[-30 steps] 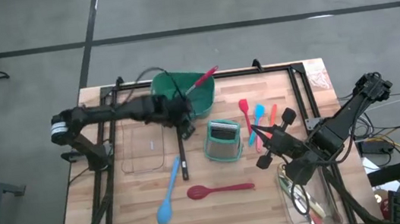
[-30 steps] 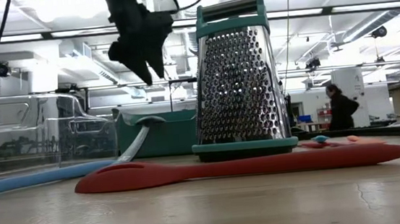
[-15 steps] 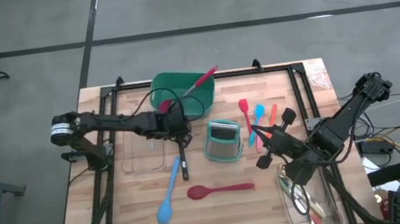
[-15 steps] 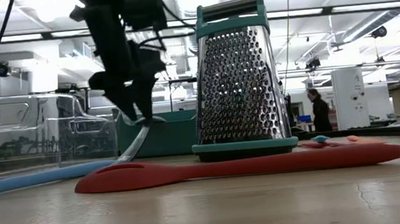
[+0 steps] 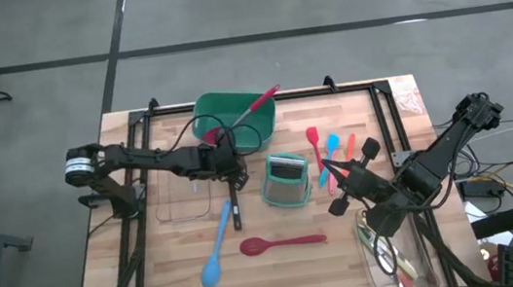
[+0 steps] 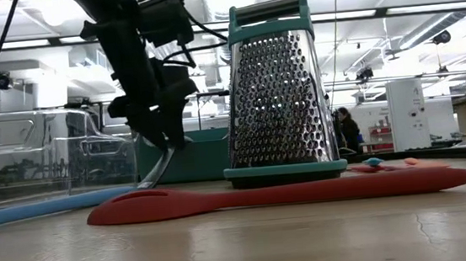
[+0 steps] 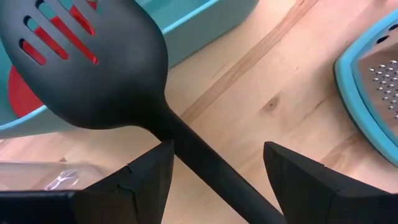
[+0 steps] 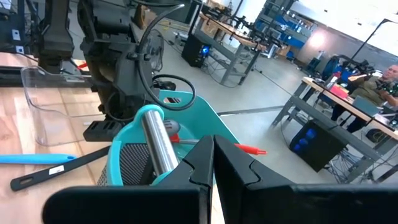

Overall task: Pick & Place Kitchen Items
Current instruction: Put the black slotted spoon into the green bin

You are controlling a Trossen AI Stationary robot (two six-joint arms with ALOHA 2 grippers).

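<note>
Your left gripper, jaws spread, straddles the black plastic slotted spoon beside the green plastic tub; off-centre closing could skid it away.

Left arm: stretched from its base at the left side toward the middle, forearm nearly level, wrist bent down.
Left claw: low, close above the bench surface, pointing downward; in the low view it hangs as a dark shape with cables above it.
Left claw fingers: spread wide, one on each side, nothing pressed between them.
Right arm: folded at the right side, elbow raised behind the claw, forearm reaching toward the middle.
Right claw: held above the surface, not moving any object.
Right claw fingers: pressed together, holding nothing.
</note>
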